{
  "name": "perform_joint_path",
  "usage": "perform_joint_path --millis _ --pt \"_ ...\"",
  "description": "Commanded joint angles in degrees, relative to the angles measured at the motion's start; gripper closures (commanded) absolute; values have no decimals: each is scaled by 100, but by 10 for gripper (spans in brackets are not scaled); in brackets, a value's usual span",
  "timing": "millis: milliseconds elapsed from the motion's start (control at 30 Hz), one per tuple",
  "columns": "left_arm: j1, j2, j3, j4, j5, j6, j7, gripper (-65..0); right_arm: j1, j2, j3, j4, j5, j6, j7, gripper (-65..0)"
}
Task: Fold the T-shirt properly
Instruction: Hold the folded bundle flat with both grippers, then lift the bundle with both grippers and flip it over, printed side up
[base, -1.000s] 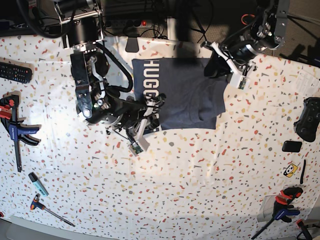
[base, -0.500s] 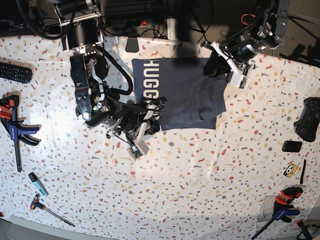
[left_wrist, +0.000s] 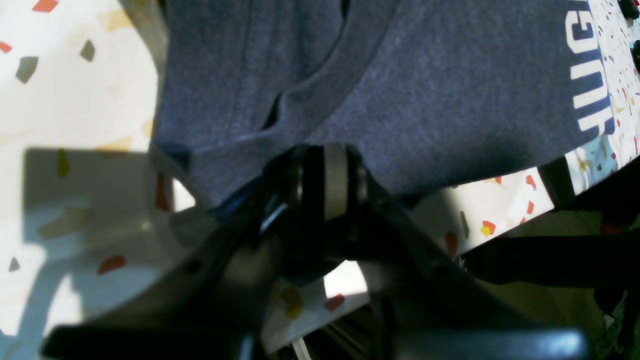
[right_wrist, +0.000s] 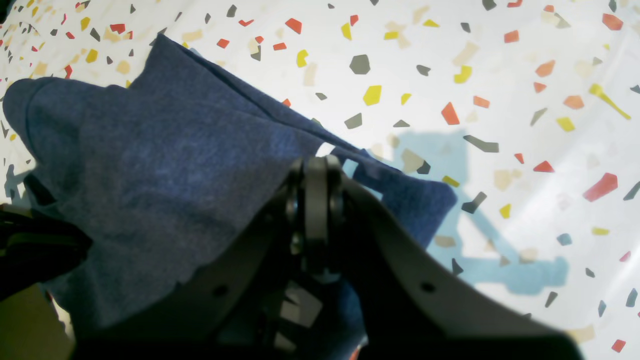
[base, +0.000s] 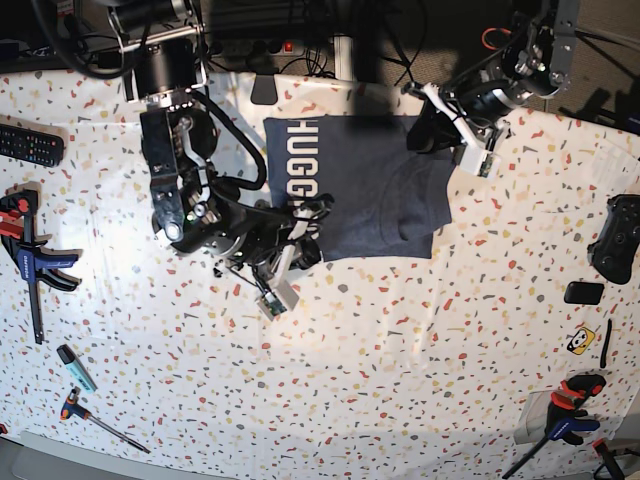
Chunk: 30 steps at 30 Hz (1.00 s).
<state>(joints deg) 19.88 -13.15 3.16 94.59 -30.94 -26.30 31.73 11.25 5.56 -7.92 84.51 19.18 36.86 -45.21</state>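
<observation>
Fabric of the T-shirt (base: 355, 185) is lying folded into a dark blue rectangle on the speckled counter (base: 400, 380), stretched between the two tools. White block letters are running along the edge nearest the right tool (base: 305, 225), and a rounded fold is showing on the side nearest the left tool (base: 432, 128).

In the right wrist view the right tool (right_wrist: 316, 200) is sitting with its jaws pressed together, pinching a corner of the T-shirt (right_wrist: 165, 165); cloth is bunching up on one side of the jaws while bare counter (right_wrist: 500, 75) is lying on the other, with the tool's shadow falling across it. In the left wrist view the left tool (left_wrist: 327, 180) is clamping the hem of the T-shirt (left_wrist: 425, 100), its jaws nearly together with the cloth between them, and the white lettering (left_wrist: 590, 75) is showing at the far edge of the cloth.

Well away from the right tool, a remote control (base: 30, 145), a blue-handled clamp (base: 30, 260), a marker (base: 76, 367) and a screwdriver (base: 100, 420) are lying along the counter's edge. Well away from the left tool, a game controller (base: 615, 238), a small black block (base: 583, 292), a yellow sticker (base: 580, 340) and another clamp (base: 560, 420) are lying.
</observation>
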Motion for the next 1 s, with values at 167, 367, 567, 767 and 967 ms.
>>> perform_joint_path --millis 167,367,567,767,967 --pt "-2 -22 -11 70 -59 -44 -46 -47 144 -2 4 85 70 17 79 0" --pt "-2 -22 -11 70 -59 -44 -46 -47 144 0 4 85 70 17 17 0" --pt "-2 -22 -11 70 -59 -44 -46 -47 144 0 4 85 70 17 17 0" --pt "-2 -22 -11 70 -59 -44 -44 -47 144 -2 4 85 70 17 20 0" --pt "-2 -24 -11 70 -57 -44 -125 -47 144 0 4 85 70 17 20 0"
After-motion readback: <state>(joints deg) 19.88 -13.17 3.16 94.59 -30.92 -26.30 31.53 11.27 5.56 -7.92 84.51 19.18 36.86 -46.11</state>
